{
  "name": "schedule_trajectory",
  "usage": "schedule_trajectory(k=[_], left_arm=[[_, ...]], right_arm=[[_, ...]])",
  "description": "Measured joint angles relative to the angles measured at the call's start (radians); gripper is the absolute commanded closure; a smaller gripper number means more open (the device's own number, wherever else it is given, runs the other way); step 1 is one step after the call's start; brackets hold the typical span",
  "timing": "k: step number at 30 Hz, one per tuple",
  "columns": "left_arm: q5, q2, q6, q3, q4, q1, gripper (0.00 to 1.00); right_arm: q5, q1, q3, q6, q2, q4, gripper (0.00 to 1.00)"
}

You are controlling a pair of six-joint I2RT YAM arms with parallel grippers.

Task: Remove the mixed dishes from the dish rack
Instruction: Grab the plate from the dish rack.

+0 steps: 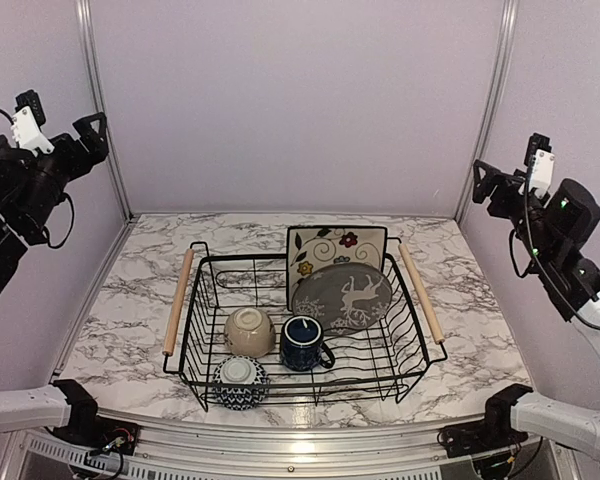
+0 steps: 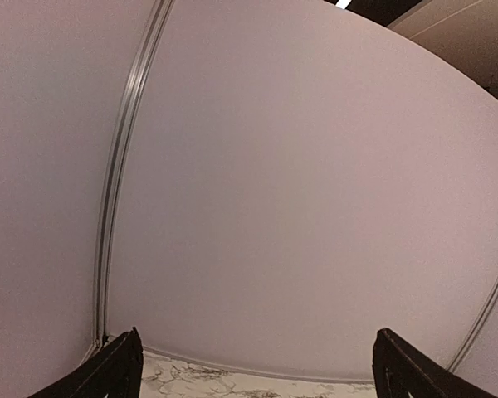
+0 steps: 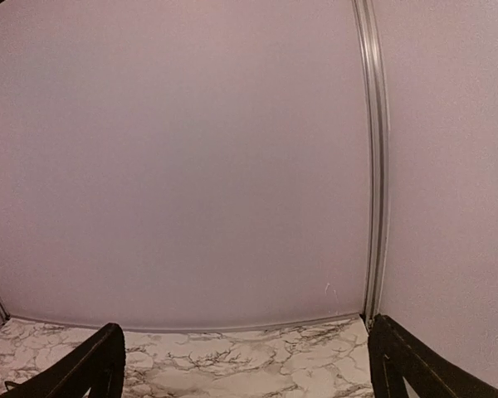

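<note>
The black wire dish rack (image 1: 410,345) with two wooden rod handles sits mid-table. Inside stand the square cream floral plate (image 1: 332,246) at the back, the round grey deer plate (image 1: 342,296) leaning before it, the beige bowl (image 1: 249,331), the dark blue mug (image 1: 304,342) and the small blue-and-white bowl (image 1: 239,381) at the front left. My left gripper (image 1: 93,132) is raised high at the far left, open and empty; my right gripper (image 1: 483,180) is raised high at the far right, open and empty. Both wrist views face the back wall, fingertips (image 2: 116,369) (image 3: 100,365) spread wide.
The marble tabletop (image 1: 130,290) surrounds the rack. Lilac walls with metal corner posts (image 1: 100,110) (image 1: 490,110) enclose the back and sides. The arm bases (image 1: 75,415) (image 1: 495,425) sit at the near edge.
</note>
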Motion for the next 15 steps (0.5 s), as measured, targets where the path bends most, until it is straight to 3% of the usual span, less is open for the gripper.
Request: schedule_trajectory(k=[8,15], left_arm=[[0.097,-0.04,-0.151,-0.019,-0.077,0.213,0.01],[0.19,-0.042,-0.264,-0.037,-0.159,0.314,0.01]], right_arm=[[0.108,0.011,0.092,0.026,0.096,-0.118,0.02],[0.204,0.019,0.191,0.069,0.181,-0.234,0.01]])
